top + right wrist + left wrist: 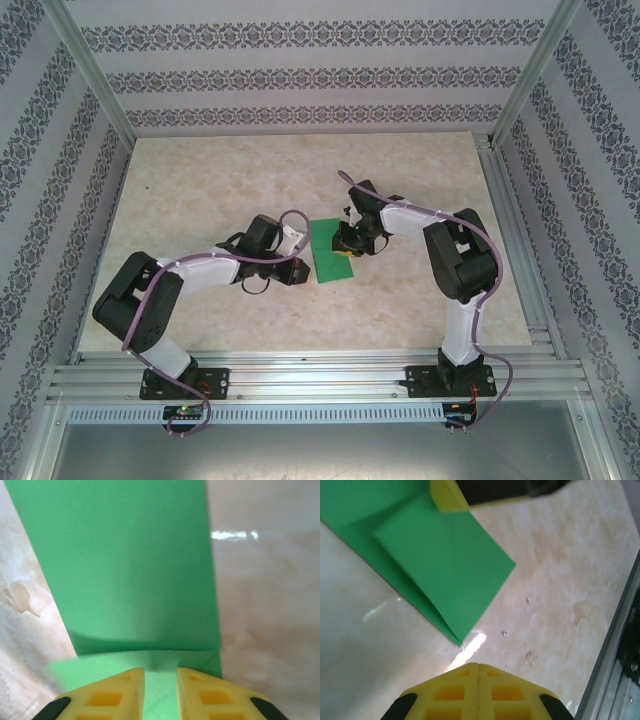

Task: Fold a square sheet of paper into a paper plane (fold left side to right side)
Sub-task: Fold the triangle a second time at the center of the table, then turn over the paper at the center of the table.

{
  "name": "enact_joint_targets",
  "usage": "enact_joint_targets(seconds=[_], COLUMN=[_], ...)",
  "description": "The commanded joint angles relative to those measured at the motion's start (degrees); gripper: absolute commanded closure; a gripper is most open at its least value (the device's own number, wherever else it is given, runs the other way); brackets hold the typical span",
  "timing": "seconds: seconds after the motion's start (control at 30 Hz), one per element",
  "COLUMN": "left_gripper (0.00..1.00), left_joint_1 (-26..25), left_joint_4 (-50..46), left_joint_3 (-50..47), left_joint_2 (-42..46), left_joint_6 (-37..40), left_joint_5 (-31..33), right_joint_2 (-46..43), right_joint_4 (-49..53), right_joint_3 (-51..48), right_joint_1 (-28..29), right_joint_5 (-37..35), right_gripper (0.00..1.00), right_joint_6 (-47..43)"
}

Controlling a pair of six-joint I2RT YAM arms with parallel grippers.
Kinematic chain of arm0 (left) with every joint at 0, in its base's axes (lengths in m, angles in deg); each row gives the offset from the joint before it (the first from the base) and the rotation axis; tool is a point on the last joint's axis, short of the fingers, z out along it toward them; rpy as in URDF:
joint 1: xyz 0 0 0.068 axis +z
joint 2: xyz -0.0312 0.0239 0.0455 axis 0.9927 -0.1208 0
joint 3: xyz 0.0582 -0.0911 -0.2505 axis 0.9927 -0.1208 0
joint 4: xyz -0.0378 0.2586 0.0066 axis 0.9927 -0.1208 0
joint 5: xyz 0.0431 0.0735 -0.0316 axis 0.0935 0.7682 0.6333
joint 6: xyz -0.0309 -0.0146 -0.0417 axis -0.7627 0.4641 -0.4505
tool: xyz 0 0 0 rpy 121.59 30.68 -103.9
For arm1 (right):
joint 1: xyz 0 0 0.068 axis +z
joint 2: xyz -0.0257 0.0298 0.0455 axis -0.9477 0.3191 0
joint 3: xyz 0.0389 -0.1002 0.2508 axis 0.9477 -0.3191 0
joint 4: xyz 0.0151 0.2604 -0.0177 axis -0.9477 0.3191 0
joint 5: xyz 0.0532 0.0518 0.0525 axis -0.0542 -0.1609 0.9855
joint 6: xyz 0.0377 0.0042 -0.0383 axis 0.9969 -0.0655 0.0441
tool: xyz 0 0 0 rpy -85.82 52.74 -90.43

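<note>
Out on the marbled table (200, 190), the square sheet of paper (331, 252) lies near the middle, right between the two arms. It's bright green and plain, and it's doubled over on itself. From the top it reads as a narrow upright strip rather than a square.

In the left wrist view the top layer sits askew on the bottom one. A band of the lower layer peeks out along one side, and the two layers meet at a sharp corner pointing toward the camera.

The left gripper (478, 666) hangs just short of that corner, yellow fingers pressed tight together with nothing between them.

The right gripper (160, 675) is down at the sheet's edge, fingers parted by a narrow slit with green showing through. It isn't pinching the paper. One of its fingers (447, 497) touches the upper flap.
</note>
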Motion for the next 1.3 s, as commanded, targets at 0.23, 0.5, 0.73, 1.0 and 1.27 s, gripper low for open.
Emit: enact_joint_targets(seconds=[0.23,0.5,0.73,1.0,1.27], left_gripper=[0.76,0.70,0.62,0.66,0.94], left_joint_1=[6.04,5.60,5.14,4.30,3.98], left_joint_4=[9.56,12.86,14.55,14.38,13.20], left_joint_3=[4.14,5.79,8.03,11.76,11.89], left_joint_2=[-7.82,-11.39,-15.11,-19.05,-19.07], left_joint_6=[-16.58,-17.76,-19.15,-19.39,-18.68], left_joint_5=[-5.78,-9.35,-9.42,-9.90,-7.67], right_joint_2=[-7.98,-9.70,-9.46,-10.24,-11.30], right_joint_4=[4.06,-0.30,-3.00,-4.83,-9.94], right_joint_3=[-0.25,-5.35,-7.00,-8.42,-12.01], right_joint_1=[-1.08,-3.39,-3.48,-3.99,-4.98], right_joint_5=[-6.23,-4.08,-2.21,-0.47,3.64], right_gripper=[0.63,0.61,0.61,0.56,0.52], right_joint_6=[-3.87,-3.20,-2.13,-1.59,0.52])
